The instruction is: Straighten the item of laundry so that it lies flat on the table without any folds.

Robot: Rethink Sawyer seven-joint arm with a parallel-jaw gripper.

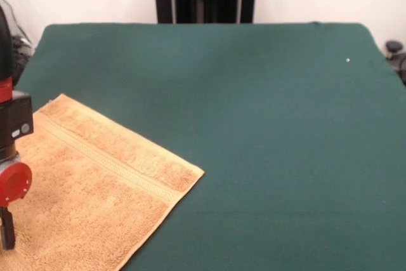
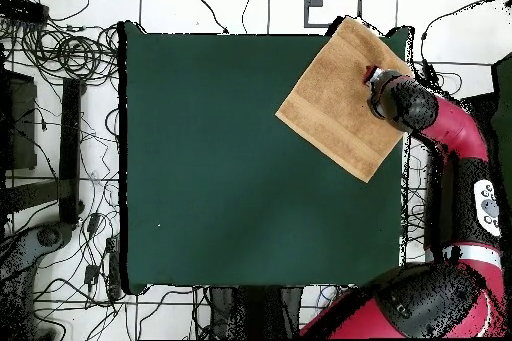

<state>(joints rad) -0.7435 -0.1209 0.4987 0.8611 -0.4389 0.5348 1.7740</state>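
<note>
One dark green tabletop [image 1: 266, 131] fills most of the front view, almost wholly bare apart from a tiny white speck [image 1: 347, 61] toward its far right. At its near left corner lies the orange-tan terry towel [image 1: 95, 188], turned diamond-wise to the table's edges, one ribbed band [image 1: 108, 163] running just inside its far-right edge. From overhead, the towel [image 2: 345, 97] appears spread in a single layer, reaching or slightly overhanging the table's edges at that corner, though the arm hides part of it. The red and black Sawyer arm [image 2: 450, 127] reaches across that side of the cloth, with the end effector [image 1: 7, 230] low over the towel at the picture's left edge; whether its fingers are apart or together cannot be told. No fold shows on the visible cloth, so the straightening looks at or near its last step. The next move likely calls for lifting clear without dragging the terry, or, should a crease lie hidden beneath the arm, drawing that edge outward.
</note>
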